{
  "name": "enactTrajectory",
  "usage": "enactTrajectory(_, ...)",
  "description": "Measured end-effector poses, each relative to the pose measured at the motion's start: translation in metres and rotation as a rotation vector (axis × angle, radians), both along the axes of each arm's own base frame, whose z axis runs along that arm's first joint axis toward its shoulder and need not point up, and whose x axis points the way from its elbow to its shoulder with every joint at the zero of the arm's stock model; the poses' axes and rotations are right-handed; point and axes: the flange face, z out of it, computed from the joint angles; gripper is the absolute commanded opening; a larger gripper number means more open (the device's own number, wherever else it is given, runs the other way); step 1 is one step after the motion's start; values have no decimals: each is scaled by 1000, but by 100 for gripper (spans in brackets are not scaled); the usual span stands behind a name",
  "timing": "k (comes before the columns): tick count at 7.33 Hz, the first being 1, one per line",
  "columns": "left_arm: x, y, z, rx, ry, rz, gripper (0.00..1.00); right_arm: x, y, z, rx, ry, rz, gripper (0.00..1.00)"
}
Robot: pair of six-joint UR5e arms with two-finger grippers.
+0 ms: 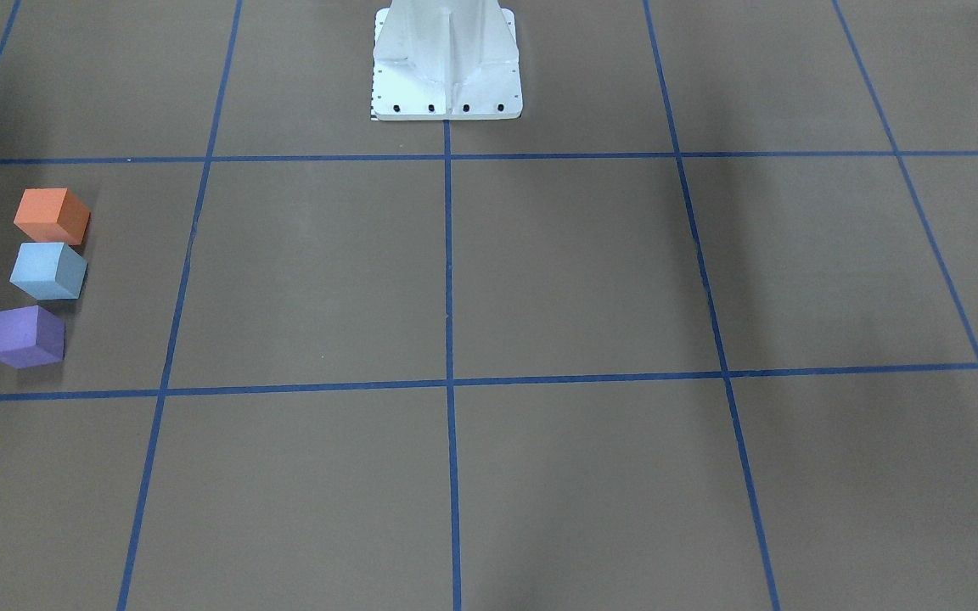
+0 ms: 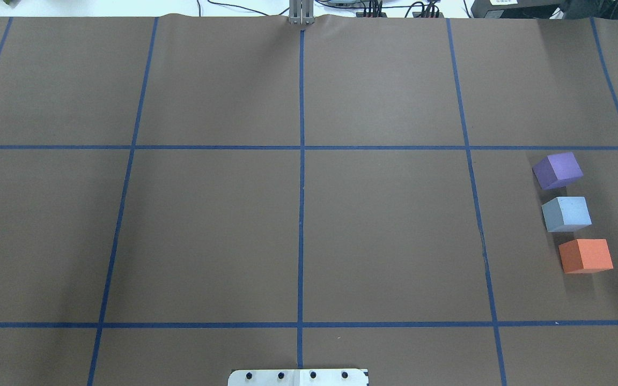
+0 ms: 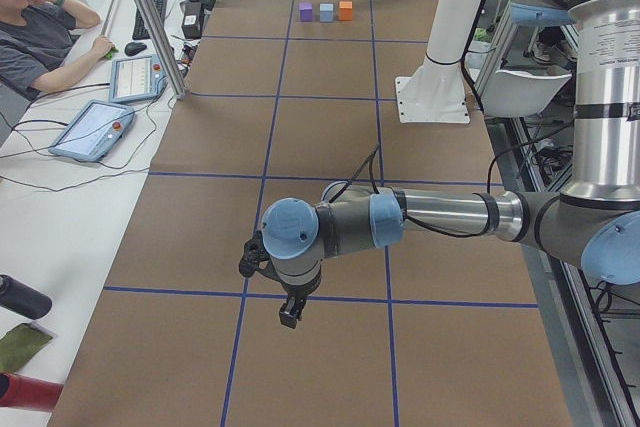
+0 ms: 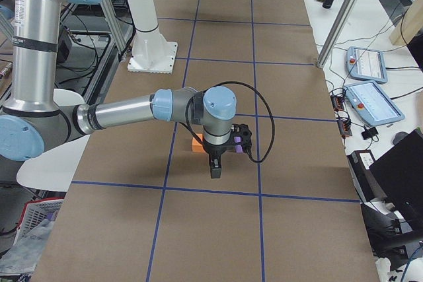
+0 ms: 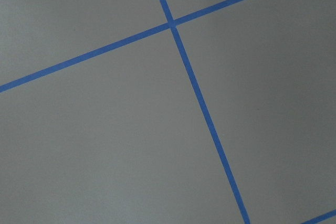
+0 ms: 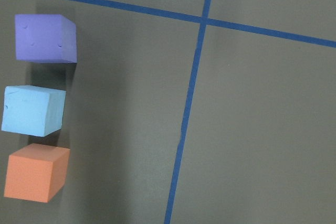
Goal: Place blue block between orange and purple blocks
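Blocks sit in a short row on the brown table (image 2: 207,236), out on the robot's right side. The orange block (image 2: 586,255) is closest to the robot's white base (image 2: 298,377). The blue block (image 2: 566,213) comes next, right between the orange one and the purple block (image 2: 557,170), which is farthest out. Small gaps part the three. The right gripper (image 4: 215,171) hangs to the right of the blocks and points down. The side view does not show if its fingers are apart or together. The left gripper (image 3: 290,313) hangs over the table's other end, well apart from the blocks. Its fingers cannot be made out either.
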Motion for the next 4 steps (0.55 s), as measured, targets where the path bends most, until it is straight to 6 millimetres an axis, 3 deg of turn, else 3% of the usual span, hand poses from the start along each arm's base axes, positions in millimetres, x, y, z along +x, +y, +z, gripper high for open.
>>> enactTrajectory(4,-5,-1,-2,-28,-1,-71,100,2,-7,27,10,4,64,98)
